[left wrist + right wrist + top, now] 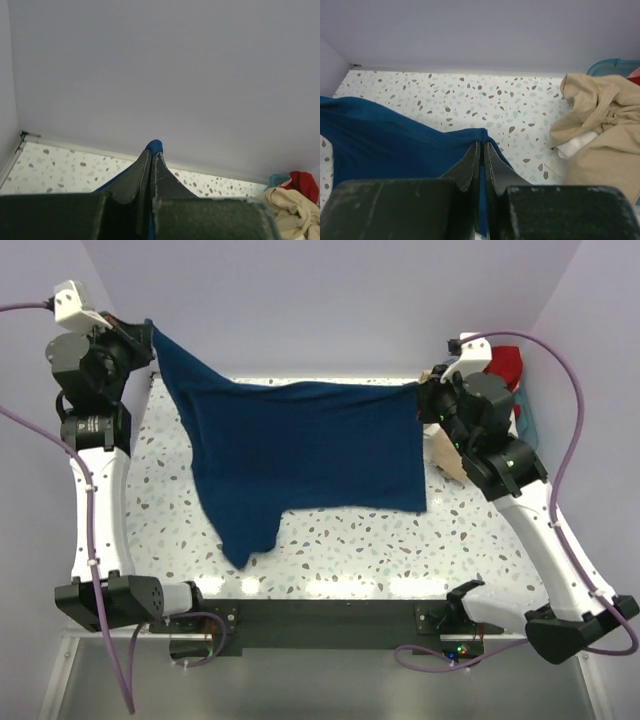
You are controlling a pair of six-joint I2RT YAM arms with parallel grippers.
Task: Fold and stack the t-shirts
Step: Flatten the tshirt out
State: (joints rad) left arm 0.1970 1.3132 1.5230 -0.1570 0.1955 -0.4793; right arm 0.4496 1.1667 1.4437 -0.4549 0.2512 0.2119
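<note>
Navy shirt [300,450] held up, spread wide.
Left gripper [148,332] and right gripper [421,392] each clamped a top corner; beige shirt [600,130] lay right of navy shirt.

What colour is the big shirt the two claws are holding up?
The shirt is dark navy blue, with no print showing. The top view shows it best.

The t-shirt [300,450] hangs over the table [400,540] between left tool [149,330] and right tool [421,392]; other shirts [600,130] lie right.
</note>
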